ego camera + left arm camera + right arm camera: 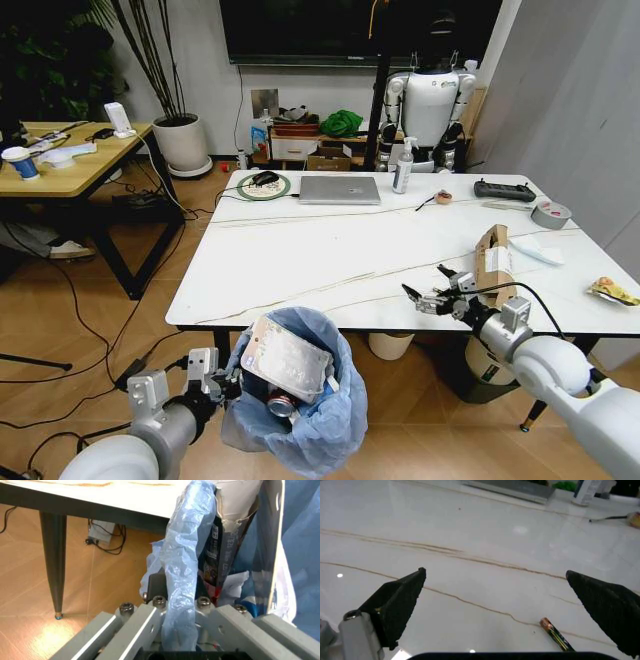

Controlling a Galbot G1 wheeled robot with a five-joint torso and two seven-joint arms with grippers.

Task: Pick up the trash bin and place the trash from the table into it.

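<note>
The trash bin [305, 420], lined with a crinkled blue bag, hangs just below the table's [300, 260] front edge. In it lie a flat white packet [285, 362] and a can [281, 404]. My left gripper [226, 385] is shut on the bin's rim; in the left wrist view its fingers [150, 618] clamp the blue bag [182, 566]. My right gripper [428, 291] hovers open over the table's front right, and its fingers [400, 600] stand wide apart with nothing between them. To its right are a torn brown cardboard box [493, 262], a white packet [540, 250] and a yellow wrapper [612, 291].
A small battery [555, 637] lies on the table near the right gripper. A laptop [340, 189], spray bottle [403, 165], black controller [505, 189] and grey tape roll [551, 213] sit at the far side. A wooden desk [70, 165] stands at left. A cream bucket [390, 345] is under the table.
</note>
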